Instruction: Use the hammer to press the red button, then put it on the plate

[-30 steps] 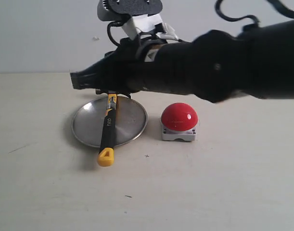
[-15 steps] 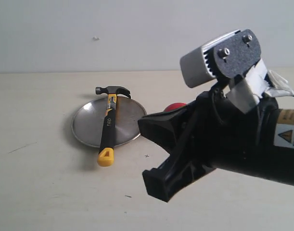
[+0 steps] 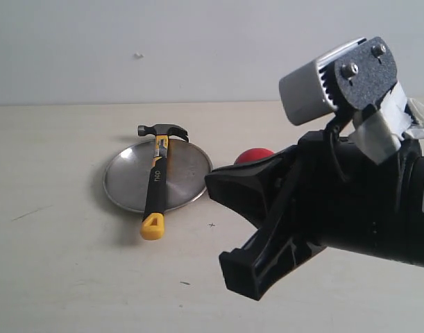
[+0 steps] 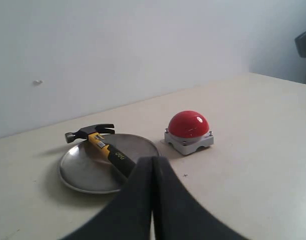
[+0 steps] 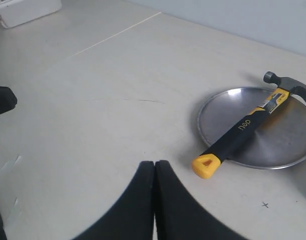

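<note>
Both my left gripper (image 4: 153, 162) and right gripper (image 5: 154, 166) are hovering with jaws pressed together, while the hammer (image 3: 155, 182) is lying across the plate (image 3: 125, 182) toward the table's (image 3: 73, 277) far edge, the red button (image 4: 189, 124) sitting just beside it.

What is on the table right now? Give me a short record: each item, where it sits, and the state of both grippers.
hammer: lying across the plate, head past the far rim, yellow end overhanging the near rim
plate: on the table, left of the button in the exterior view
button: on the table beside the plate, apart from it, nothing touching it
left gripper: shut, empty
right gripper: shut, empty; its arm hides most of the button in the exterior view
</note>
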You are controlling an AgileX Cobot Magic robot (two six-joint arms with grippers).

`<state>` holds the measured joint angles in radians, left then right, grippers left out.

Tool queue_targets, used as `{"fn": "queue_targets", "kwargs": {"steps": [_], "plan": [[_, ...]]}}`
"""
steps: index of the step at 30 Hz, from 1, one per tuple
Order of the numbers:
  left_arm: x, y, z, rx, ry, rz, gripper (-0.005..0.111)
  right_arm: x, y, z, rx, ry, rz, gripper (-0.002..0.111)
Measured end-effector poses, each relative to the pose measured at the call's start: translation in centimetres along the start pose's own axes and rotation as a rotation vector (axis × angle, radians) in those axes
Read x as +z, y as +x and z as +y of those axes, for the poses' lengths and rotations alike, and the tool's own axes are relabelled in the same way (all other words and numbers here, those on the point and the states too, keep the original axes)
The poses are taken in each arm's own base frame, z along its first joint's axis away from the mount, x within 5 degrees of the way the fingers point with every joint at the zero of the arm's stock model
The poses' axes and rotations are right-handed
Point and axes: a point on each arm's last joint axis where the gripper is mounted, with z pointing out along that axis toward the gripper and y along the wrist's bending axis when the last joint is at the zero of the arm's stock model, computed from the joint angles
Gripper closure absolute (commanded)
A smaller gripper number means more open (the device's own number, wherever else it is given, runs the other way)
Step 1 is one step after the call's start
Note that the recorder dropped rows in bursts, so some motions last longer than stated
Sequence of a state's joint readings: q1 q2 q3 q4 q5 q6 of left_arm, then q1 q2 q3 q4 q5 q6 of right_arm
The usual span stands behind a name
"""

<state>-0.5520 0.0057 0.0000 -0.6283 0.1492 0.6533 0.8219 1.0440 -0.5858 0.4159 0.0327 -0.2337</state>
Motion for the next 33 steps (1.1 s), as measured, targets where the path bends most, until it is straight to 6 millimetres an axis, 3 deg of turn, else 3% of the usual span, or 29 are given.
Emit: {"fn": "queue_targets", "kwargs": {"steps": [8, 17, 23, 28, 33], "plan": [[0.0, 0.0, 0.0, 0.0, 0.0, 0.0, 0.107, -0.7, -0.2, -0.2, -0.156, 0.006, -0.003, 0.108], [0.0, 0.0, 0.0, 0.0, 0.0, 0.0, 0.107, -0.8, 0.1, -0.4, -0.183, 0.004, 0.04, 0.108], [0.0, 0.0, 0.0, 0.0, 0.002, 0.003, 0.107, -0.7, 0.3, -0.4, -0.004, 0.007, 0.054, 0.108], [0.0, 0.0, 0.0, 0.0, 0.002, 0.003, 0.107, 0.8, 1.1, -0.8, 0.032, 0.03, 0.109, 0.108], [0.0, 0.0, 0.0, 0.0, 0.003, 0.005, 0.107, -0.5, 1.1, -4.0, 0.241, 0.162, 0.039, 0.108]]}}
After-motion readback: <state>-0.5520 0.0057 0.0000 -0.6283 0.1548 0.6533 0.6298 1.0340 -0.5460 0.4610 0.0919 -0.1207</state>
